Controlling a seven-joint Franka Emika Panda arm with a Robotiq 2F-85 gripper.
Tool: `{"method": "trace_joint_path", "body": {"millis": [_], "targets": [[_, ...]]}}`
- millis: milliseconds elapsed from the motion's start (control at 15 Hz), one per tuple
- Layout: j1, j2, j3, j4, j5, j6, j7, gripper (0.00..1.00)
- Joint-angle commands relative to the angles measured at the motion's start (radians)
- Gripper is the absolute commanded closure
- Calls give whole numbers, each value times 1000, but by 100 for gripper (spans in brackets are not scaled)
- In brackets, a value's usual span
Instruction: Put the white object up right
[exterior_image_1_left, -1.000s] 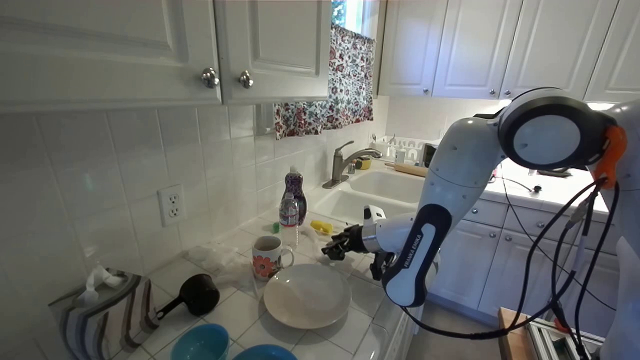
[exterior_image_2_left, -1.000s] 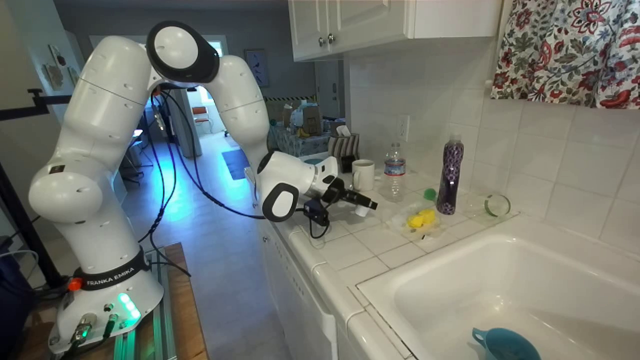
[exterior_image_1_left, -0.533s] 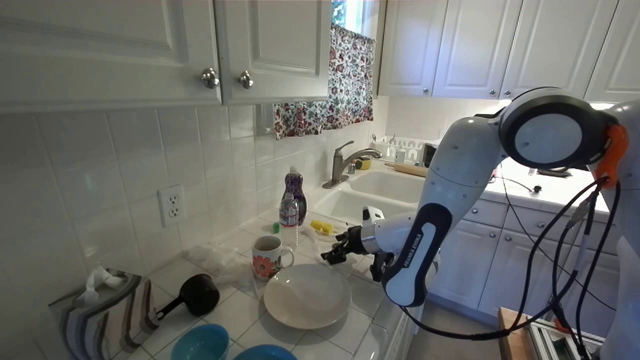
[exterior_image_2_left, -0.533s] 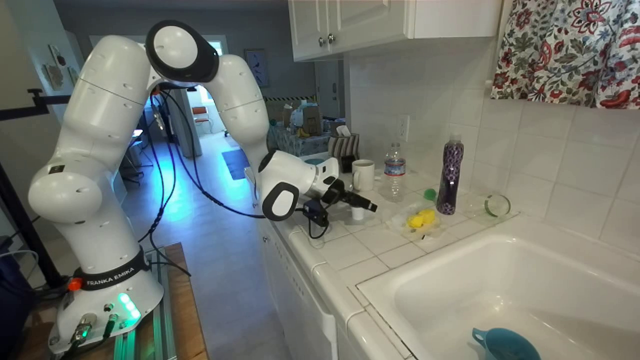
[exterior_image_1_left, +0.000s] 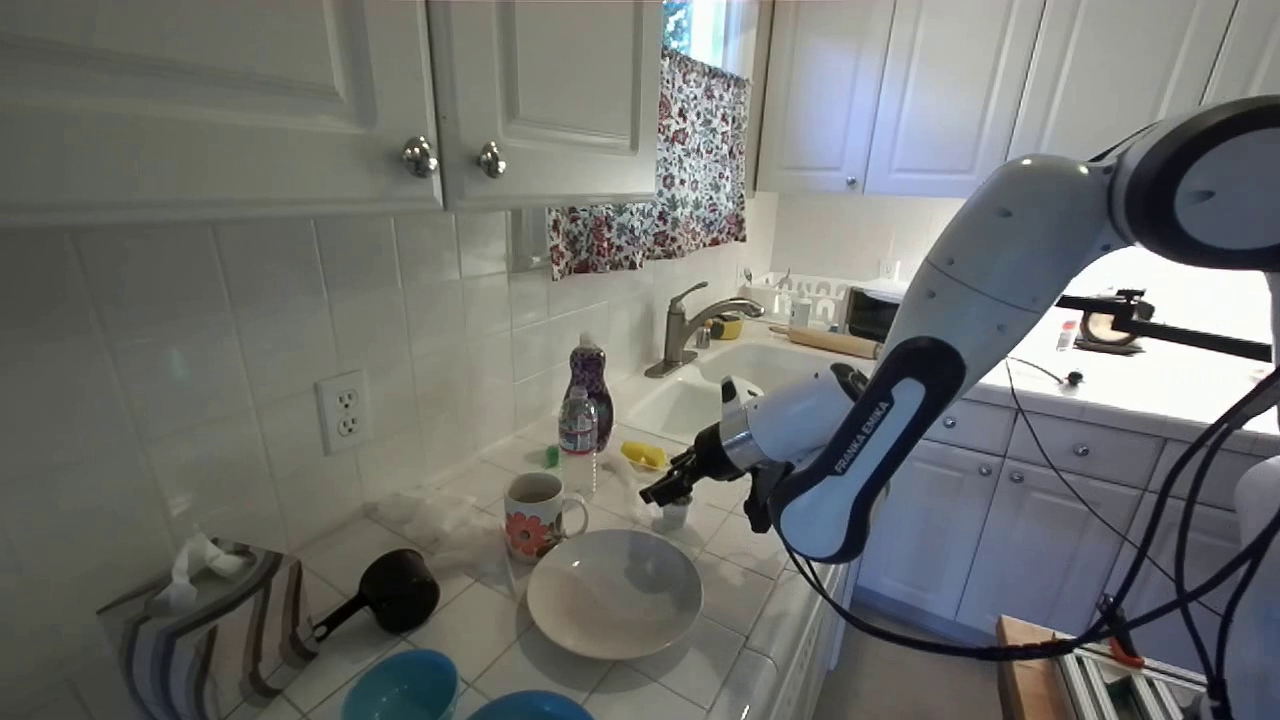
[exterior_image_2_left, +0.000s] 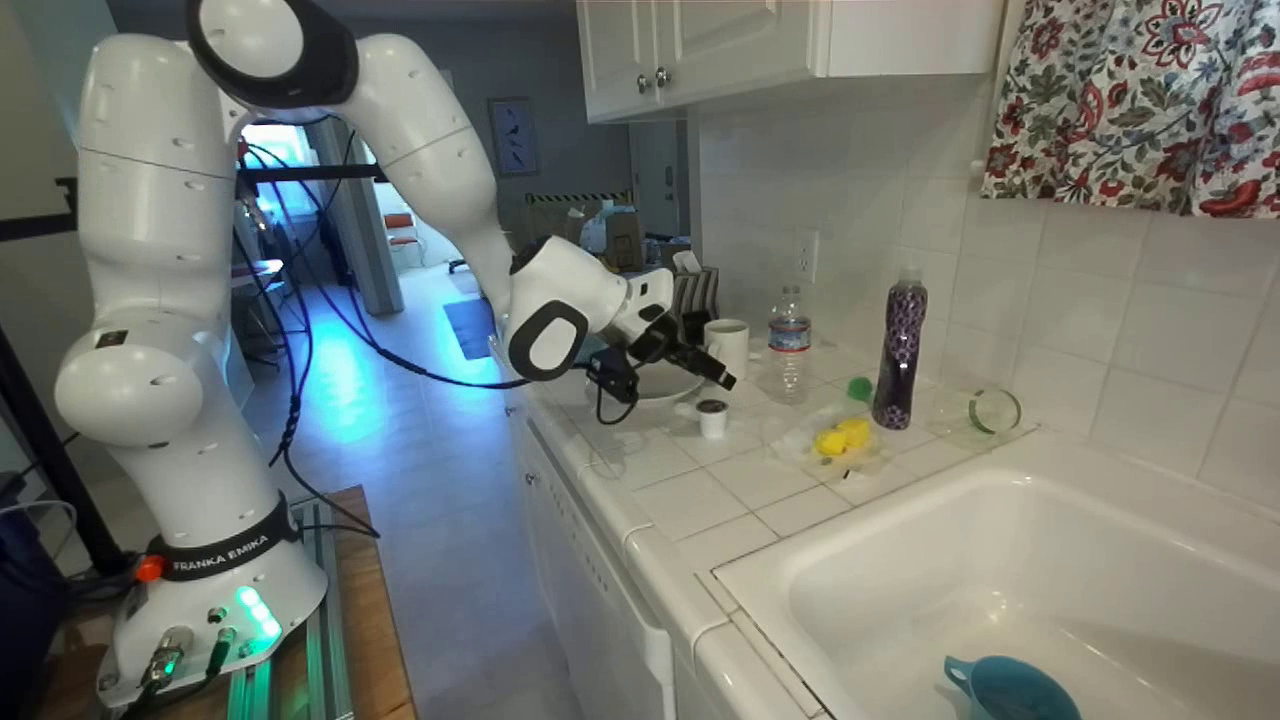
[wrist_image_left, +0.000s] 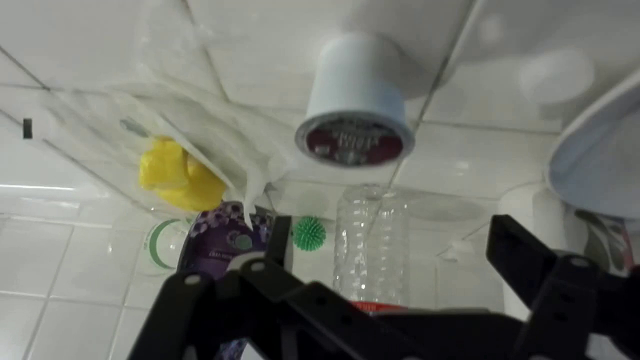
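Observation:
The white object (exterior_image_2_left: 712, 420), a small whitish cup with a dark round lid, stands upright on the tiled counter with its lid on top. It also appears as the white object (exterior_image_1_left: 676, 512) below the fingers in an exterior view. In the wrist view, whose picture is upside down, the white object (wrist_image_left: 357, 85) shows its dark red printed lid. My gripper (wrist_image_left: 390, 232) is open, its fingers wide apart with nothing between them. In an exterior view the gripper (exterior_image_2_left: 722, 376) hangs above the cup, apart from it.
A large white plate (exterior_image_1_left: 615, 595) and a flowered mug (exterior_image_1_left: 533, 518) are close by. Behind stand a water bottle (exterior_image_2_left: 789, 345) and a purple bottle (exterior_image_2_left: 900, 350). A yellow item (exterior_image_2_left: 843, 437) lies by a plastic bag, and the sink (exterior_image_2_left: 1000, 520) is beyond the counter edge.
The gripper has opened and let go of the white object, then risen and drawn back. The cup went from tilted at the fingers to standing upright on the counter.

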Motion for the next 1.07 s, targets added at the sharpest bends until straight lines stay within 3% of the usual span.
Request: {"method": "trace_joint_path", "body": {"millis": [0, 133, 333, 400, 933, 1000], "targets": [[53, -156, -49, -57, 89, -122, -52, 0], [87, -242, -95, -73, 140, -307, -94, 0], [74, -347, -115, -104, 82, -556, -87, 0], [-5, -381, -55, -110, 18, -639, -53, 0], [-86, -508, -16, -33, -81, -1319, -71, 0], [-84, -480, -18, -53, -47, -1202, -71, 0]]}}
